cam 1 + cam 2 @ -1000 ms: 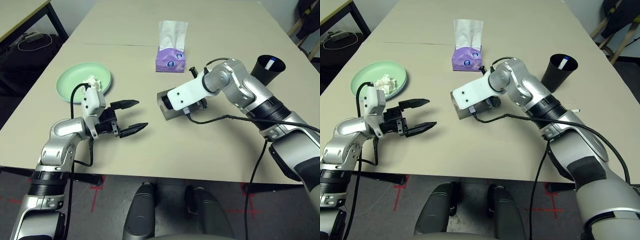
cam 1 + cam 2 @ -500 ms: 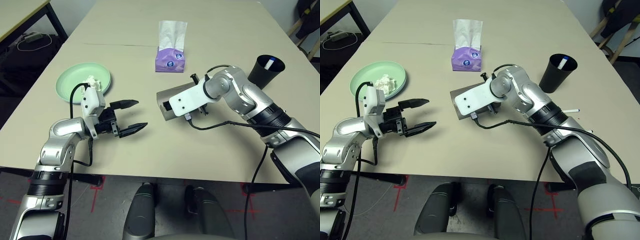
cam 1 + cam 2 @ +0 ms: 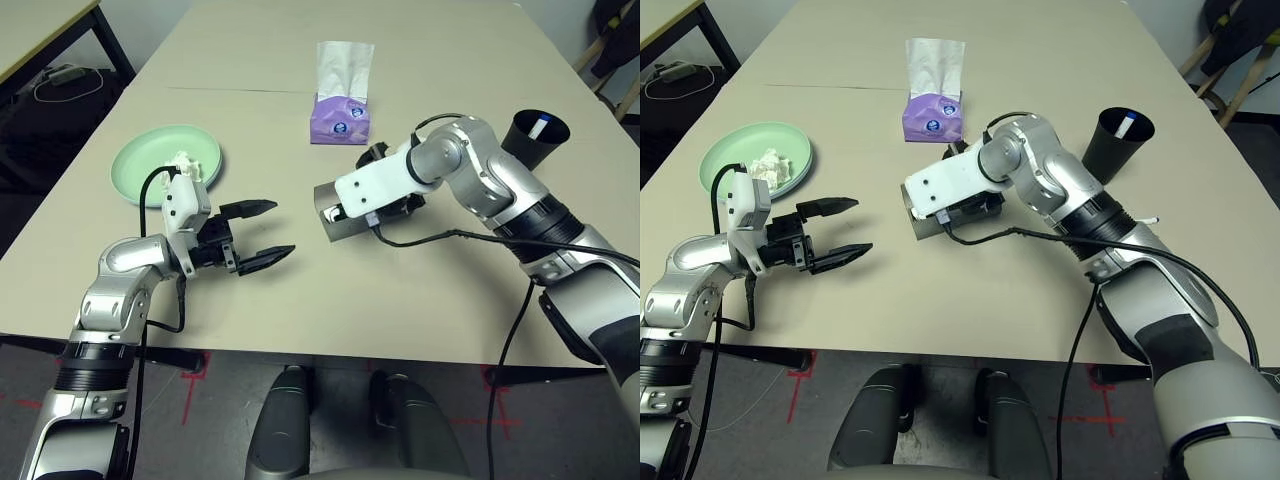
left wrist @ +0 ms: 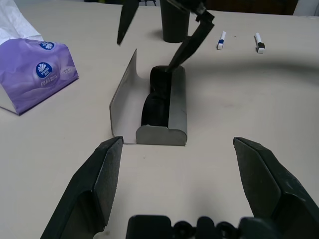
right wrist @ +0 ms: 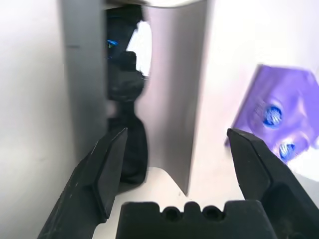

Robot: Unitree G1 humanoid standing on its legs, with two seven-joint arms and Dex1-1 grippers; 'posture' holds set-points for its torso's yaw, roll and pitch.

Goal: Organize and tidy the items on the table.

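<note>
Left jaws [image 3: 258, 235] wide, nothing between them, over the bench [image 3: 330, 310] just beside the green plate [image 3: 150, 150]. White tissue wad [image 3: 771, 168] sits on that plate, toward its side nearer the left arm. Right jaws [image 5: 177, 132] wide too, nothing gripped, hanging above the grey glasses case [image 4: 177, 109]. Case lies on the bench between the two arms, lid open; black sunglasses [image 4: 158, 94] are inside, in the trough, folded lengthwise along it. In the head views the right arm's white wrist plate [image 3: 380, 188] covers much of the case. Purple tissue box [image 3: 340, 120] stands beyond the case, one white sheet sticking up out of it. Black cup [image 3: 1117, 143] is on the robot's right, past the right forearm, with a white pen [image 3: 1126, 125] in it, blue end showing. Two more pens, one with a blue cap [image 4: 221, 41] and one with a dark cap [image 4: 259, 43], lie on the bench near the cup, apart from each other. Tissue box and case are not touching.
</note>
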